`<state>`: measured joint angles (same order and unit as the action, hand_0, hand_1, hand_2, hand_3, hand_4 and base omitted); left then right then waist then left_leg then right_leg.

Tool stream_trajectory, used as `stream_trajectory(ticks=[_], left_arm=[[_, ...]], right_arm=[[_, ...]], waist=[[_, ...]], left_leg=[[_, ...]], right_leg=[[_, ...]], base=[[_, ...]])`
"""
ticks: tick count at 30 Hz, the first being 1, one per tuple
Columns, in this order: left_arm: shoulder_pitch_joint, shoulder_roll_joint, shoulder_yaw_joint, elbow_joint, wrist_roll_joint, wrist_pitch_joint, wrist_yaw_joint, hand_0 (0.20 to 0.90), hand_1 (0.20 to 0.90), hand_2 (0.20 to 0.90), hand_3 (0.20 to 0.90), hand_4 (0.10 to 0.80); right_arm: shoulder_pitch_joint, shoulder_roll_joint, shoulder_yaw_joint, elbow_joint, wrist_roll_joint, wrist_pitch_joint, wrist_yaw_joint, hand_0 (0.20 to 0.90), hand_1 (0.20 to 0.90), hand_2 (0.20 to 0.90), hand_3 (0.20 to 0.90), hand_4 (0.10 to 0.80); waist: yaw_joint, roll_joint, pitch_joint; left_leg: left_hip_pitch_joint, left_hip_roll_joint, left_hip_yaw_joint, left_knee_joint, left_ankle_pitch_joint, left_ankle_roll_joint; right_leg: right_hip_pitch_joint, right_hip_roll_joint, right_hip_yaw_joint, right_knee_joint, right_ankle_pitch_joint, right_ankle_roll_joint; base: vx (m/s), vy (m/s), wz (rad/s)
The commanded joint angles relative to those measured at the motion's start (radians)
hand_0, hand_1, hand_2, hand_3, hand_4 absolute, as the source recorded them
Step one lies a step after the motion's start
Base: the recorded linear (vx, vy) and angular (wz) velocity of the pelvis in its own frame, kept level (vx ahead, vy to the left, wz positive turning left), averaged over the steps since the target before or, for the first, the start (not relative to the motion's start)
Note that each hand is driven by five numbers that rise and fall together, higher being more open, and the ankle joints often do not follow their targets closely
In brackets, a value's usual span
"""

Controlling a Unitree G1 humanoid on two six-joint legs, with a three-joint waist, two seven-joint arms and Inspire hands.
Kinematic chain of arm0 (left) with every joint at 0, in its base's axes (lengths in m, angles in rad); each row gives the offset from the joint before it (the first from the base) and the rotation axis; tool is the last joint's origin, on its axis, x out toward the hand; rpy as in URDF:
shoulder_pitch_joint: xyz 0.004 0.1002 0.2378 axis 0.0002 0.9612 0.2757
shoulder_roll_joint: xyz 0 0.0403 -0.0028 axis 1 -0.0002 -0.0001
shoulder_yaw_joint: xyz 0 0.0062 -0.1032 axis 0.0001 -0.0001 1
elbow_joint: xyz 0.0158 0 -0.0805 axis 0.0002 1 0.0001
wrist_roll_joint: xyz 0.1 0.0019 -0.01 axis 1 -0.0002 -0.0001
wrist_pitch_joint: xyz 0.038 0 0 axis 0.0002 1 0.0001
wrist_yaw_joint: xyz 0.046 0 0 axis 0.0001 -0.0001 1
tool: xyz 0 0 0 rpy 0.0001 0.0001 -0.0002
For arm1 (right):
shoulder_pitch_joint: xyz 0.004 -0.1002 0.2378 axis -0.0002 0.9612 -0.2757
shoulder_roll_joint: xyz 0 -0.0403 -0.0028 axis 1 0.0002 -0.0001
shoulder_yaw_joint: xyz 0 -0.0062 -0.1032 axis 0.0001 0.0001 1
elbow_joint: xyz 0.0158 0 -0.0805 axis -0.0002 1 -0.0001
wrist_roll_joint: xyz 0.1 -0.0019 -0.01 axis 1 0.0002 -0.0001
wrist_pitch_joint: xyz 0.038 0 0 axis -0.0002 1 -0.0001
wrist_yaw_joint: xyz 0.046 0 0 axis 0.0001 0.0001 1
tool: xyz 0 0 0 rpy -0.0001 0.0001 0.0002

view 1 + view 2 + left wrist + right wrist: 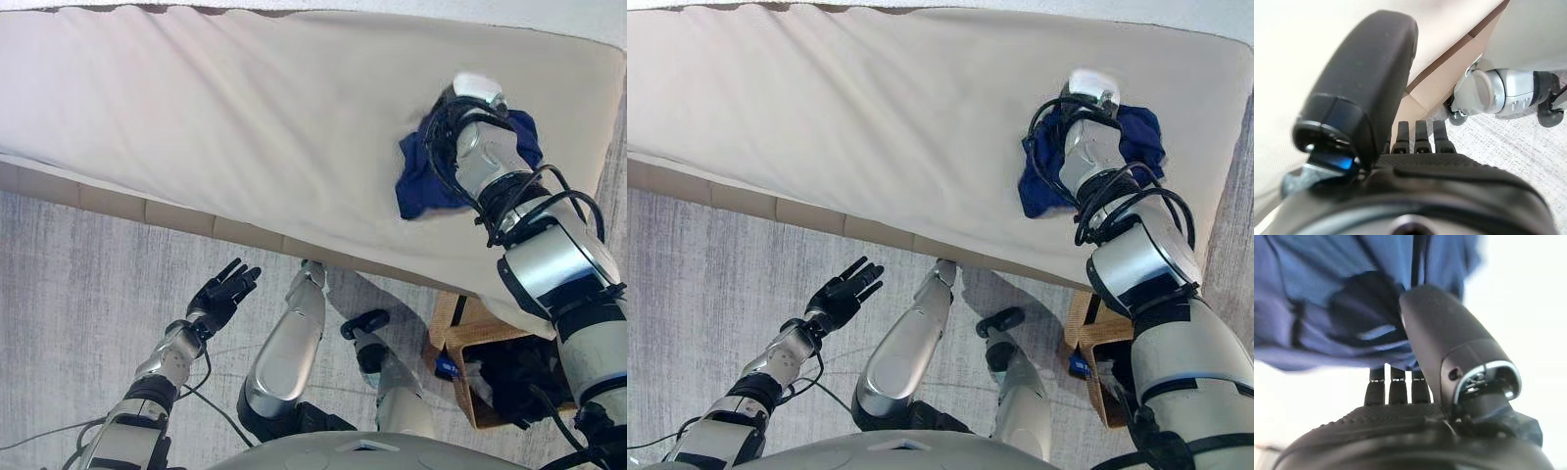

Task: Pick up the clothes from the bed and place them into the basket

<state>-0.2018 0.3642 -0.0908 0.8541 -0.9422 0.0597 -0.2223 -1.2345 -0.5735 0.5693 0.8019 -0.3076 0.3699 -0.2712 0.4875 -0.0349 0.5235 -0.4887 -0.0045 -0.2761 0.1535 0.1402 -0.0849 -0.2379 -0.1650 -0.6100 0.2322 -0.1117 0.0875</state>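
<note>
While right hand (1415, 431) reaches blue garment (421, 186) on bed (245, 117) (fingers' hold unclear), left hand (220, 294) open, basket (460, 343) beside.

Bed (196, 117): one. Blue garment (1136, 137): one, near the bed's right edge. Wicker basket (460, 343): one, on the floor, off the bed's right front corner, holding dark cloth.

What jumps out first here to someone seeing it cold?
The crumpled dark blue garment on the beige bed mattress, near its right end, with the right hand reaching onto it. Next, the woven wicker basket on the floor at lower right, dark clothing already inside. The left hand hangs open over the grey carpet.
</note>
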Motion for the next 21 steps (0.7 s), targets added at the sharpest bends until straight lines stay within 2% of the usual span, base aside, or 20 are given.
stream_trajectory(ticks=[1,6,8,10,17,21], left_arm=[[0.11,0.005,0.048,0.024,0.043,-0.032,0.022,0.9,0.9,0.9,0.9,0.8],[0.165,-0.012,0.117,0.059,0.106,0.003,0.036,0.9,0.9,0.9,0.9,0.8],[0.171,-0.013,0.119,0.058,0.109,0.009,0.04,0.9,0.9,0.9,0.9,0.8],[0.201,-0.032,0.142,0.072,0.154,0.036,0.061,0.9,0.9,0.9,0.9,0.8],[0.214,-0.057,0.146,0.126,0.216,0.053,0.085,0.9,0.9,0.9,0.9,0.8],[0.203,-0.078,0.136,0.132,0.205,0.073,0.102,0.9,0.9,0.9,0.9,0.8]], right_arm=[[-0.036,-0.146,-0.144,-0.317,-0.005,-0.124,-0.394,0.3,0.3,0.3,0.2,0.1],[0.15,-0.246,-0.37,-0.64,-0.005,-0.123,-0.483,0.3,0.3,0.3,0.2,0.1],[0.175,-0.252,-0.391,-0.668,-0.014,-0.122,-0.478,0.3,0.3,0.3,0.2,0.1],[0.3,-0.311,-0.492,-0.774,-0.031,-0.112,-0.477,0.3,0.3,0.3,0.2,0.1],[0.475,-0.387,-0.592,-0.808,0.008,-0.114,-0.441,0.3,0.3,0.3,0.2,0.1],[0.577,-0.394,-0.628,-0.808,0.047,-0.17,-0.394,0.3,0.3,0.3,0.2,0.1]], waist=[[-0.038,-0.048,-0.006],[-0.114,-0.067,-0.121],[-0.118,-0.067,-0.133],[-0.173,-0.06,-0.218],[-0.282,-0.051,-0.337],[-0.347,-0.03,-0.376]], left_leg=[[0.146,-0.013,0.093,-0.07,-0.116,0.083],[0.267,0.002,0.139,-0.146,-0.126,0.082],[0.278,0.002,0.143,-0.151,-0.127,0.082],[0.331,0.001,0.192,-0.165,-0.117,0.088],[0.445,0.014,0.299,-0.19,-0.146,0.086],[0.488,0.022,0.352,-0.197,-0.159,0.083]], right_leg=[[0.117,0.039,0.101,0.041,-0.033,-0.021],[0.206,0.056,0.17,-0.044,-0.033,-0.018],[0.214,0.059,0.175,-0.053,-0.031,-0.017],[0.254,0.071,0.195,-0.106,-0.002,-0.011],[0.303,0.091,0.267,-0.175,0.026,-0.013],[0.309,0.1,0.315,-0.196,0.038,-0.023]], base=[[0.047,-0.06,-0.38],[0.075,-0.033,-0.24],[0.02,0.021,-0.32],[0.053,0.04,-0.4],[0.036,-0.06,-0.52],[-0.012,-0.076,-0.52]])
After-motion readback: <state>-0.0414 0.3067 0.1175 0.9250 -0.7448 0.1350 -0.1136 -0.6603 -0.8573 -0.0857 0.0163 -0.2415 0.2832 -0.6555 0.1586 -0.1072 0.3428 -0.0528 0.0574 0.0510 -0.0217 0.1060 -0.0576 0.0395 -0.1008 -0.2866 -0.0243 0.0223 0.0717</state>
